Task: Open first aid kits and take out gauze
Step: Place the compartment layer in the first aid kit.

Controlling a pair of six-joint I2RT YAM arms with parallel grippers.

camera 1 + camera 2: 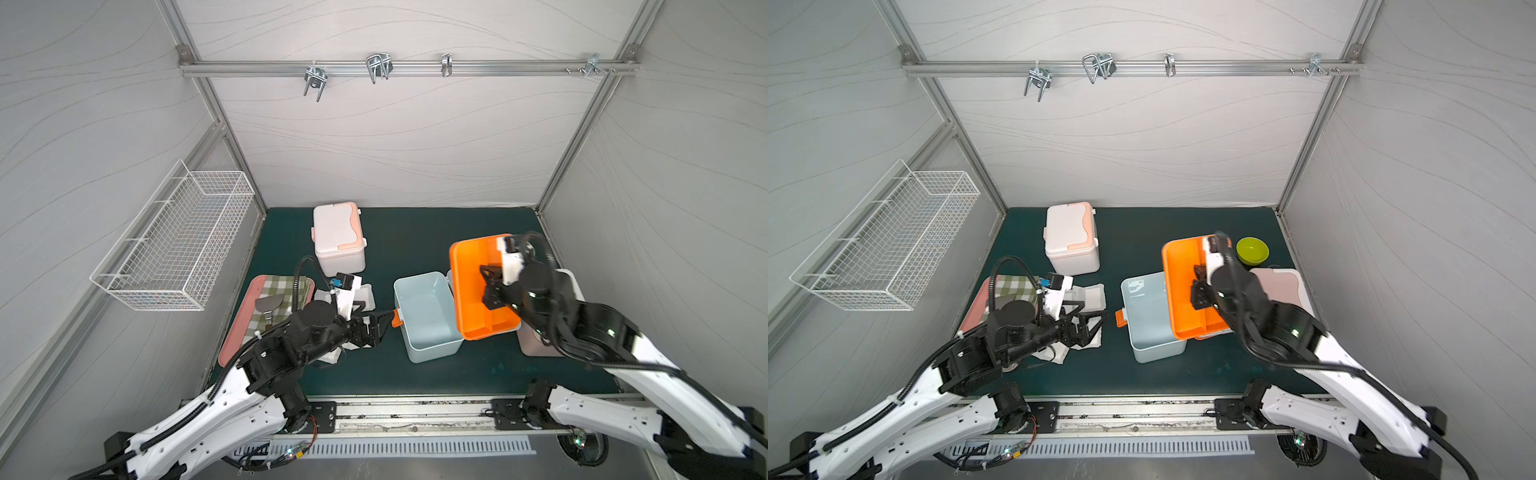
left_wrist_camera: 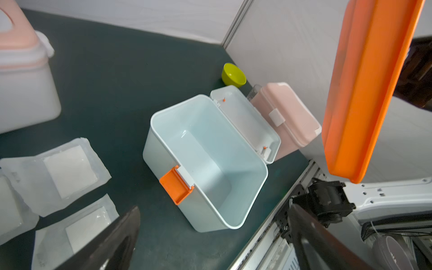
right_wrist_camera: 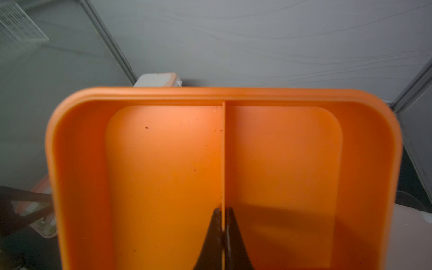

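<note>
Right wrist view: right gripper point(image 3: 224, 209) clenched on the centre divider of the orange tray point(image 3: 163, 163); in both top views the tray hangs tilted above the open pale blue kit point(image 2: 205, 149); left gripper point(image 1: 384, 329) released, jaws wide, just beside that kit's orange clasp point(image 2: 175, 185); gauze pouches point(image 2: 67, 170) lie on the bench point(image 1: 415, 232), beside the blue kit, partly under the left arm; white kit point(image 1: 338, 237) and pink kit point(image 2: 289, 117) lids shut.
</note>
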